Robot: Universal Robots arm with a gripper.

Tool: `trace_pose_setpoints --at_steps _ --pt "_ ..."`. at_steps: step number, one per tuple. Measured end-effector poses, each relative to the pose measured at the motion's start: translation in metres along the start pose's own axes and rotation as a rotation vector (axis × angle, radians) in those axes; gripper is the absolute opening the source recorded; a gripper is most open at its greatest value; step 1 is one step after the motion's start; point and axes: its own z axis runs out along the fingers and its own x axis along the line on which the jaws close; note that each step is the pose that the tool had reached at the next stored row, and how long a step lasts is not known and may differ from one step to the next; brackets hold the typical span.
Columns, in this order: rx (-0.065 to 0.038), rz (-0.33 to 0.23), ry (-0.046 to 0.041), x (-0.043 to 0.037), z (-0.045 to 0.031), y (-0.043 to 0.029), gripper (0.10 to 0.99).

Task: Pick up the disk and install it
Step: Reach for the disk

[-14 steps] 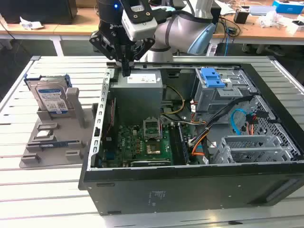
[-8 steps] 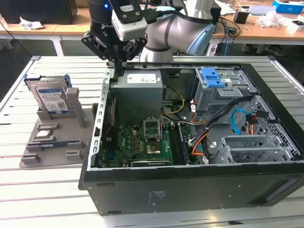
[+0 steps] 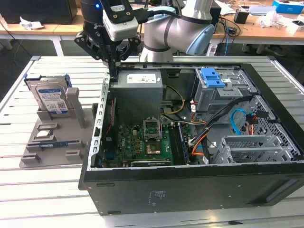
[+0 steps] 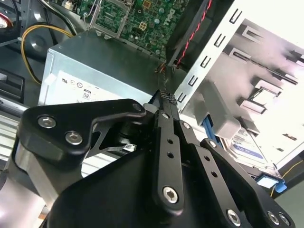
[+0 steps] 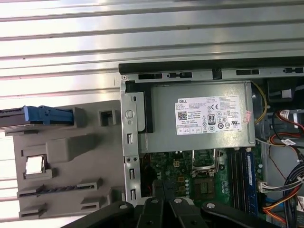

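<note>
The disk (image 3: 50, 97) stands upright on its edge in a slot of the grey holder plate (image 3: 52, 147), at the exterior view's left of the open computer case. It is silver-grey with a blue-and-white label and a blue bracket. In the second wrist view its label (image 4: 248, 144) shows past the case wall, and the first wrist view shows the disk (image 5: 40, 116) edge-on. My gripper (image 3: 113, 70) hangs over the case's wall beside the power supply, to the right of the disk and apart from it. The fingers (image 4: 164, 102) are shut together with nothing between them.
The black computer case (image 3: 190, 183) lies open with the motherboard, cables and a grey power supply (image 3: 138, 90). A blue latch (image 3: 212, 77) tops the grey drive cage. The holder plate carries smaller parts. Cluttered desks stand behind the slatted table (image 3: 47, 199).
</note>
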Motion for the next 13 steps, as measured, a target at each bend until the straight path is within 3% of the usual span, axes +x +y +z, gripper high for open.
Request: trace_pose_setpoints --at_steps 4,13 --pt "0.000 0.000 0.0000 0.0120 -0.0003 -0.0009 0.102" --pt "0.000 0.000 0.0000 0.0267 -0.0007 -0.0020 0.102"
